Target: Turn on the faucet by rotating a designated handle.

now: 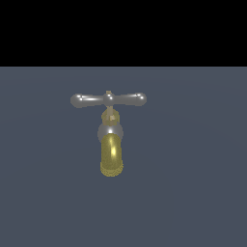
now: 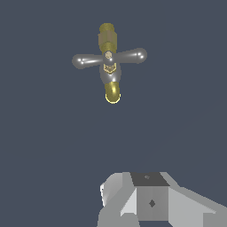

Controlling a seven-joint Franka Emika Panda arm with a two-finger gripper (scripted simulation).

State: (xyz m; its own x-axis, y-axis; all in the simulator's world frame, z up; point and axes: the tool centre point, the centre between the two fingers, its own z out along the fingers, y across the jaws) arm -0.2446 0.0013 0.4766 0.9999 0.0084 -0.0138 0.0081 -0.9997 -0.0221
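Surface: a flat dark slate-blue ground is seen across both views; the faucet stands on it, alone.
Gripper: the pale grey blocky gripper is caught only at the edge of the wrist view, well apart from the faucet; it is absent from the exterior view. The fingertips are cut off, so whether the fingers are apart or together cannot be told.
Faucet: a small tap with a short curved shiny brass-yellow spout, grey ball joint and brass stem is seen near the middle of the exterior view.
Handle: a slim grey metallic crossbar with bulbous ends is seen on top of the stem, lying level across the exterior view, untouched.
Step judged: approach; no turning has begun.
Advice: one bulbous end should be targeted rather than the hub, for leverage. The push should be kept tangent to the stem's axis, and the spout avoided.
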